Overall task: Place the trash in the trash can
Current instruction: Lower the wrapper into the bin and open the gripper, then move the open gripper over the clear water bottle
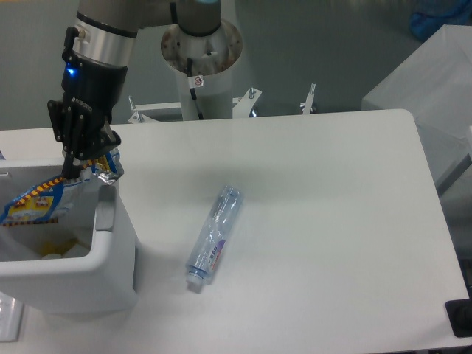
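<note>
Pincer: black pincer (74,164) closed on the torn top corner of the snack bag (40,204), above the far-right corner of the trash can.
Snack bag: blue-and-orange, hanging slanted with its lower part inside the bin's opening.
Trash can: white trash can (103,254) at the desk's left edge, pale items inside.
Bottle: crushed clear bottle (214,237) lying on its side mid-desk, cap toward the front, well apart from the bin.
Desk: white desk (332,221).

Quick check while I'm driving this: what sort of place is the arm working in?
Probably a robotics lab or test cell rather than a home. The arm's pedestal base is bolted beside a plain white table, the floor is bare grey, and only a trash can, snack bag and bottle are staged.
</note>
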`<state>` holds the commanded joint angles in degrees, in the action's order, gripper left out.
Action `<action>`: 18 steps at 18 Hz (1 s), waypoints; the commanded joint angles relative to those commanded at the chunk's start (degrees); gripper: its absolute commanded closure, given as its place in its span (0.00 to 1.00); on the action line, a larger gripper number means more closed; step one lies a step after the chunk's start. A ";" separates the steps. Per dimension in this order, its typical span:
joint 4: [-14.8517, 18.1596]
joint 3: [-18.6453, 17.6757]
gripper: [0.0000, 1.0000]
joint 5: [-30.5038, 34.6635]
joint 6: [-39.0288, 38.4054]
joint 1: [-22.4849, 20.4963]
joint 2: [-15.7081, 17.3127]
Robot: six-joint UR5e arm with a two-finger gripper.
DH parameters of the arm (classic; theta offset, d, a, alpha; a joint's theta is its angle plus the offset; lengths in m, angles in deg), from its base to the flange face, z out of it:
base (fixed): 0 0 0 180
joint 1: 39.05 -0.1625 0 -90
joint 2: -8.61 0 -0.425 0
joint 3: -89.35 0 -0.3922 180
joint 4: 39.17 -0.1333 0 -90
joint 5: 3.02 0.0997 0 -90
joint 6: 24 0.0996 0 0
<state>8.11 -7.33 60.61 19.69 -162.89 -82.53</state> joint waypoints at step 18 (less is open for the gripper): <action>0.09 8.26 0.01 -0.26 -7.90 -2.09 -1.41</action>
<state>8.20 0.93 60.35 11.78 -164.98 -83.93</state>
